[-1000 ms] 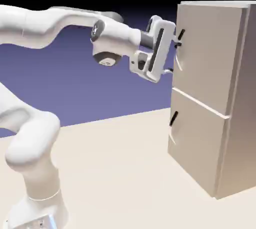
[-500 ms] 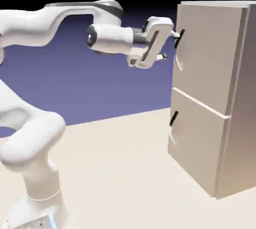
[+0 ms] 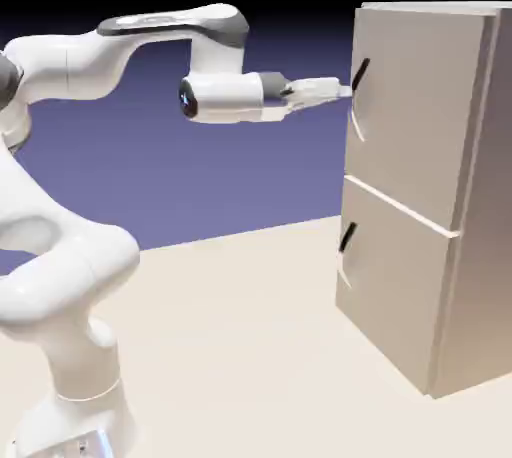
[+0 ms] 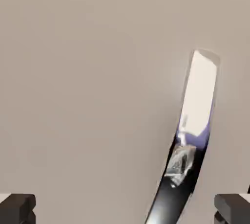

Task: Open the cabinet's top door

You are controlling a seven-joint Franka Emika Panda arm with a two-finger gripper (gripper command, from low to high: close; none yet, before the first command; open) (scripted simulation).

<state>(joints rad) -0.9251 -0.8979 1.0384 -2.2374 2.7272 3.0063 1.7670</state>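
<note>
Top door (image 3: pixel 415 111), upper of two on the cabinet (image 3: pixel 490 216) at the exterior view's right, lay flush, level with the gripper (image 3: pixel 347 92). Hand view: the two fingertips (image 4: pixel 17 209) stood wide apart at the lower corners, each cut off by the picture's edge; the door's handle (image 4: pixel 188 145) ran slanted between them, its lower end out of frame. Whether either fingertip touched it could not be told. Exterior view: one arm (image 3: pixel 70 271) rose from the lower left, partly cropped at the edge, its forearm raised and its hand nearly level, pointing toward the door; the fingers overlapped and could not be separated. Beyond stood the cabinet, its far side cropped, with two handles in all, the second on the lower door (image 3: pixel 395 281). Behind lay one blue-violet backdrop (image 3: pixel 260 176).
</note>
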